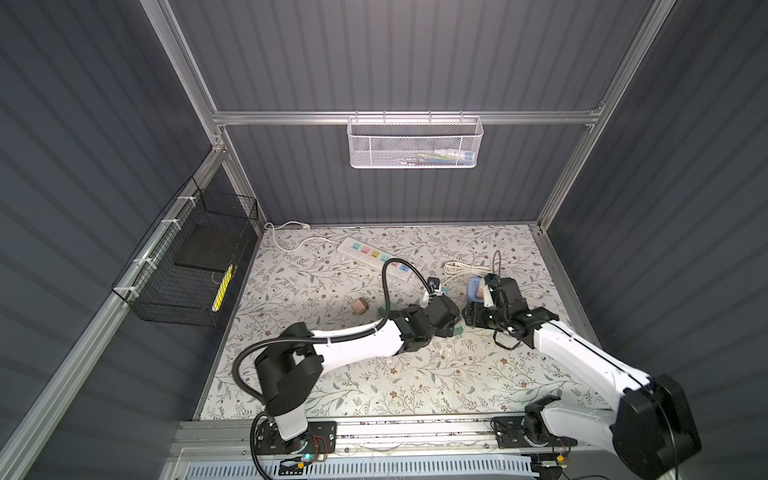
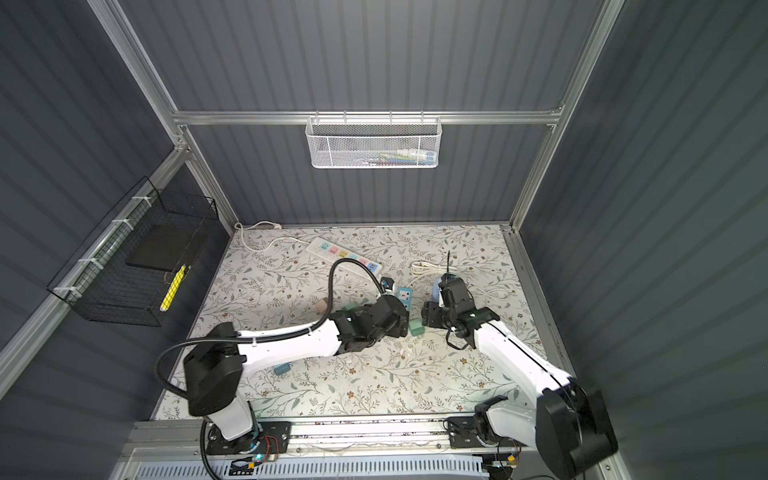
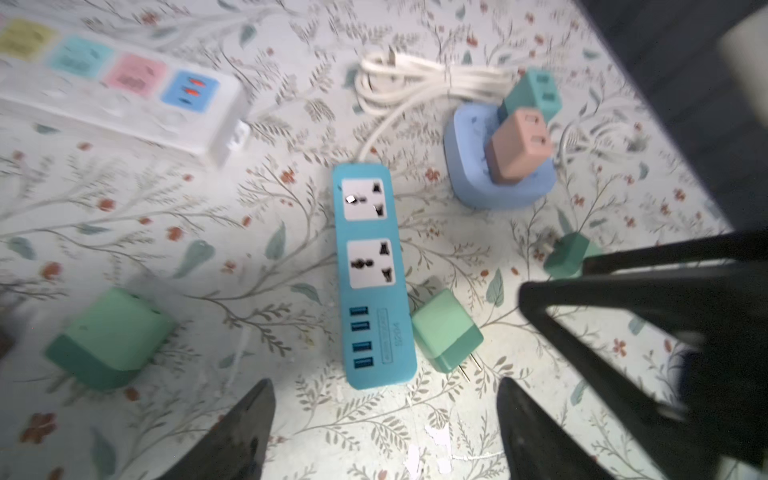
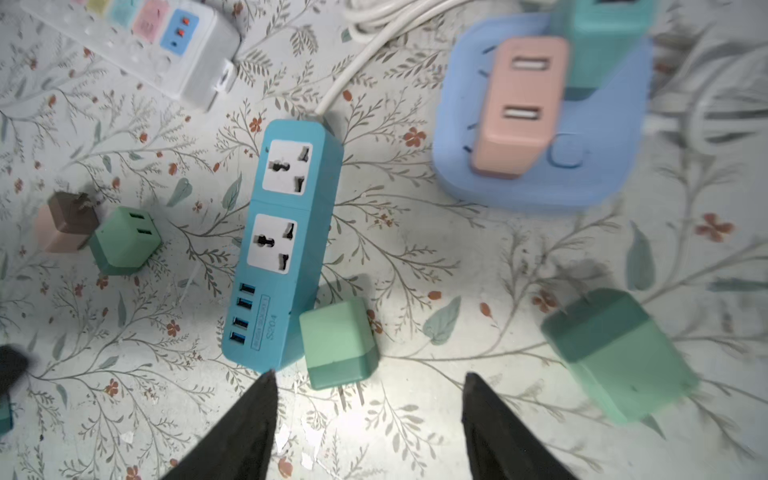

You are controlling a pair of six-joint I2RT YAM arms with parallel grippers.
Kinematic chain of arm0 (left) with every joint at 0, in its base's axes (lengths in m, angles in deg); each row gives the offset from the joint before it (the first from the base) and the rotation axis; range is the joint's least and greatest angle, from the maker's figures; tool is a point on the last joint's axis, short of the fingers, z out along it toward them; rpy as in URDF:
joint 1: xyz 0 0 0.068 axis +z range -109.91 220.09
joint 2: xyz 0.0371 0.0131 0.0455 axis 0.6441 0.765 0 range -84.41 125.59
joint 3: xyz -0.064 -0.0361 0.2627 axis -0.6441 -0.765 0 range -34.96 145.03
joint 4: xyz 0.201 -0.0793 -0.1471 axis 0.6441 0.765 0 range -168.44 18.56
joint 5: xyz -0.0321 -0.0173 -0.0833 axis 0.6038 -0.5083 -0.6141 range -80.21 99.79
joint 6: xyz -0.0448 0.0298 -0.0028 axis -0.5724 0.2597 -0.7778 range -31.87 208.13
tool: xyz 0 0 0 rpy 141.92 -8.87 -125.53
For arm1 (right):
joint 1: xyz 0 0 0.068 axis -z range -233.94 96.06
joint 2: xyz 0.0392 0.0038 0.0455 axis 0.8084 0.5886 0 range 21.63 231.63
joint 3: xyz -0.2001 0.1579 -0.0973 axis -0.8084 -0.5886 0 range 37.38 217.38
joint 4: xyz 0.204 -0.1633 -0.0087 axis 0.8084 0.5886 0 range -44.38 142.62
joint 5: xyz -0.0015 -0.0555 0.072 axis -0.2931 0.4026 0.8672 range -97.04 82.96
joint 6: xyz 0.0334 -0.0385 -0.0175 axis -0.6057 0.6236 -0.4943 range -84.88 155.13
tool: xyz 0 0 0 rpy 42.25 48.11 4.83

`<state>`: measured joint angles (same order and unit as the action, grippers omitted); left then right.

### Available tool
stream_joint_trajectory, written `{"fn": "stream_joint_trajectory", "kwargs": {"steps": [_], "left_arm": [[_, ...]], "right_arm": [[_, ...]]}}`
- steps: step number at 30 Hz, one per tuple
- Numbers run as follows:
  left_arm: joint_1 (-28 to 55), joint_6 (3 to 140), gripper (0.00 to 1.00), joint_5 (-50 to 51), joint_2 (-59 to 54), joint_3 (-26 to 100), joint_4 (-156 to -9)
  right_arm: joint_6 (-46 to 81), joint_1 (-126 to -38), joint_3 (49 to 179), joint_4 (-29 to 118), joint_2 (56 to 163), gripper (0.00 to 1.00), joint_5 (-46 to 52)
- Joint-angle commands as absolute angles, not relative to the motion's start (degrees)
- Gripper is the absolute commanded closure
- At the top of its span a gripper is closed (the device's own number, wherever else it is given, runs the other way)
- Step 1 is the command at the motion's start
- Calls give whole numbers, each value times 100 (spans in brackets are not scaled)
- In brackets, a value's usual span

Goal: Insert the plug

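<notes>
Jaws wide, empty on left gripper [image 3: 384, 384], right gripper [image 4: 370, 374]; green plug [image 4: 338, 343] ahead beside teal strip [image 4: 286, 241].

A white power strip [image 2: 345, 255] lies slantwise at the back of the floral table [image 2: 374, 386]. Just off its right end sits a small blue strip [image 2: 402, 296], half hidden by the left arm [image 2: 291, 345]. A coiled white cable [image 2: 428, 268] lies farther right of that end, and a green plug [image 2: 415, 328] lies well in front of it.
</notes>
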<state>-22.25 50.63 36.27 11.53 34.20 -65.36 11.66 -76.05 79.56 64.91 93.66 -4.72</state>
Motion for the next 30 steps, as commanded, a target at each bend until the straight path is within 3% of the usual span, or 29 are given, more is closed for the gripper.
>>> {"fn": "stream_joint_trajectory", "kwargs": {"steps": [1, 8, 22, 30], "left_arm": [[-1492, 5274, 15, 3652, 341, 2874, -6109], [-949, 5351, 9, 4035, -812, 1920, -6217], [-851, 5429, 7, 3916, -756, 1826, -6341], [-842, 5411, 7, 3870, -806, 1812, -6359]], "right_arm": [[1706, -7787, 8365, 6513, 9975, 35, -380], [2080, -7976, 8802, 6591, 10959, 42, 3], [1850, -8183, 8640, 6680, 11277, 50, -425], [1777, -8254, 8814, 7196, 11201, 44, -342]]}}
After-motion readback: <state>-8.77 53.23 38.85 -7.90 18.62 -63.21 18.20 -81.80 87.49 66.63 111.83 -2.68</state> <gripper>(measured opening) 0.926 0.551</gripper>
